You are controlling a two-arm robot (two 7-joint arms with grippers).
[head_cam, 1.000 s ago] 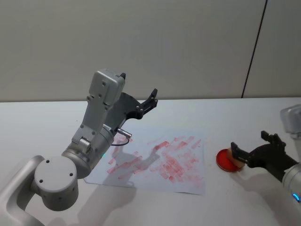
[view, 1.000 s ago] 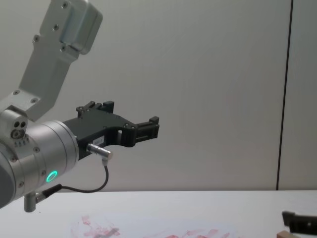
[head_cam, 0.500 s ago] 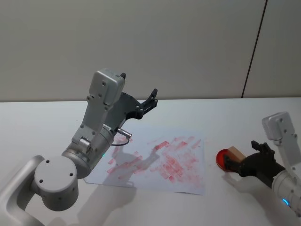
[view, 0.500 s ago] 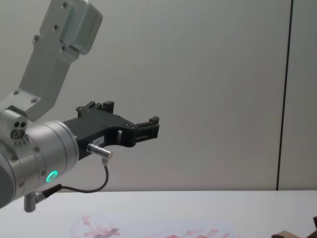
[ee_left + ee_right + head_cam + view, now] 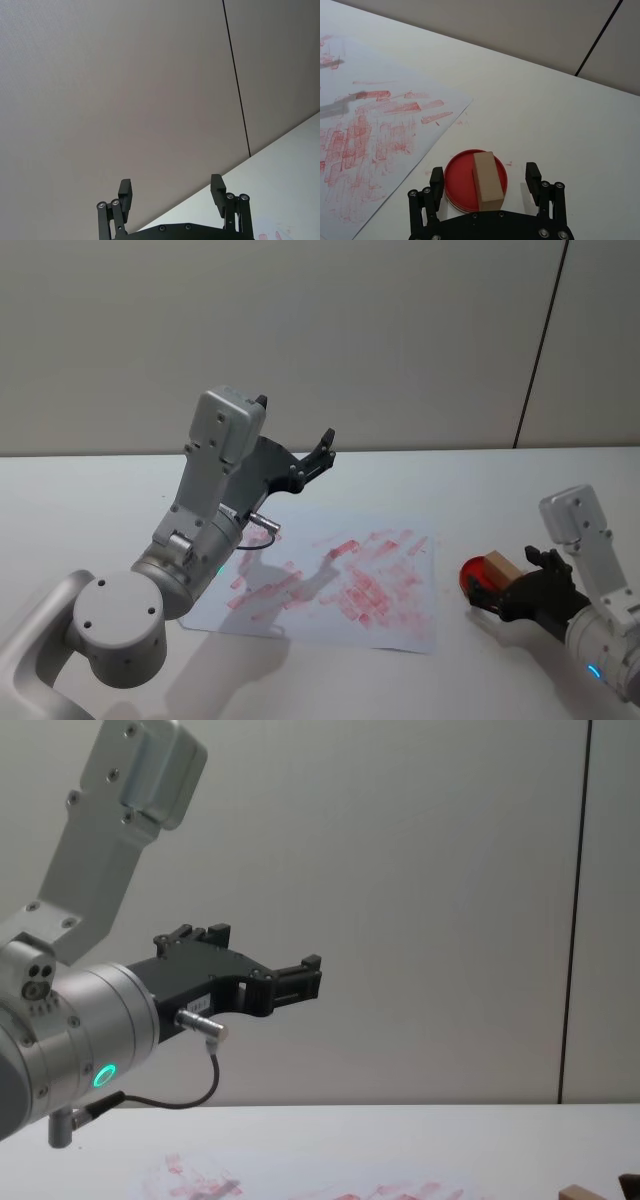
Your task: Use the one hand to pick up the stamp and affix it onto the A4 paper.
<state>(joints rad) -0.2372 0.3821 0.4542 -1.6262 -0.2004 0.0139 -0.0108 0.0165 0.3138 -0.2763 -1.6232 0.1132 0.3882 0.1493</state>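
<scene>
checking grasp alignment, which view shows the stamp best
The right wrist view: the stamp lies whole on the red pad between the open fingers of the right gripper. The head view shows it small, partly behind that gripper; the chest view catches a corner at its bottom edge.

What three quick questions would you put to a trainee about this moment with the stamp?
1. True or false: the black-fingered right gripper has shut on the small light-brown wooden stamp.
2. The stamp lies: A) on the round red ink pad; B) on the bare table; C) inside a box.
3. On which side of the white A4 paper with smudgy red prints is the stamp, the robot's left or right?

Key: 1 false: it is open, with one finger on either side of the stamp. 2 A. 3 right. The left gripper is parked high and open.
</scene>
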